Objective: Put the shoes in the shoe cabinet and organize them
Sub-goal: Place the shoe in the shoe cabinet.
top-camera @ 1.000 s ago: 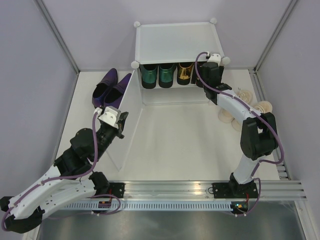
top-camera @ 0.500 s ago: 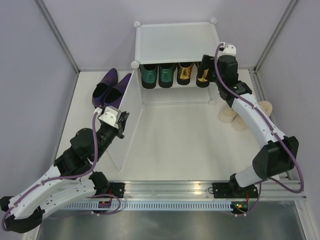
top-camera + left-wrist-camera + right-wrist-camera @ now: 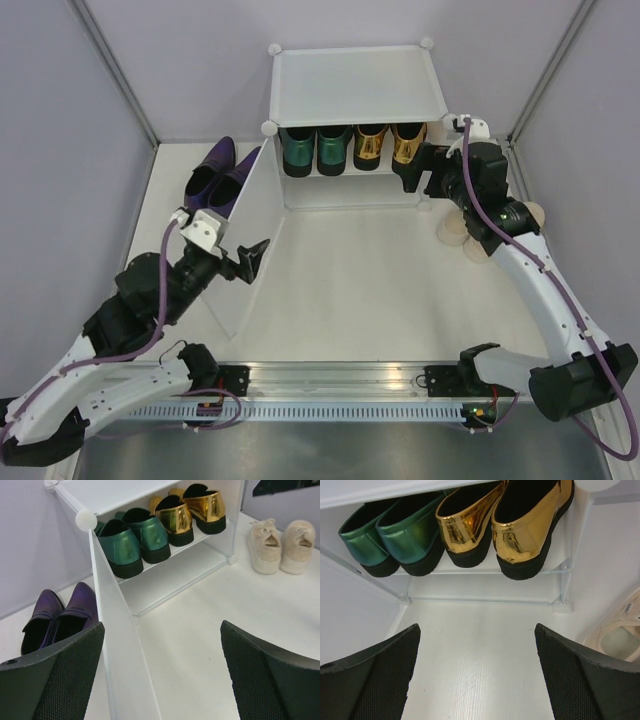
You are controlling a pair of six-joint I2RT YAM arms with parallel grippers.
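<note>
The white shoe cabinet [image 3: 355, 85] stands at the back. Its upper shelf holds the green loafers [image 3: 317, 150] and the gold loafers [image 3: 388, 145], heels outward. Its frosted door [image 3: 245, 240] is swung open toward me. My left gripper [image 3: 235, 262] is open astride the door's free edge [image 3: 117, 645], gripping nothing. The purple shoes [image 3: 215, 178] lie on the table behind the door. My right gripper [image 3: 418, 178] hangs open and empty just before the gold loafers [image 3: 510, 525]. The beige sneakers [image 3: 460, 232] sit right of the cabinet, partly hidden by the right arm.
Grey-purple walls close in the table on the left, back and right. A metal rail [image 3: 400, 385] with both arm bases runs along the near edge. The open door separates the purple shoes [image 3: 60, 615] from the middle of the table.
My left gripper has opened and let go of the door, drawing back a little. My right arm has backed out of the cabinet to the right, leaving both gold loafers on the shelf.
</note>
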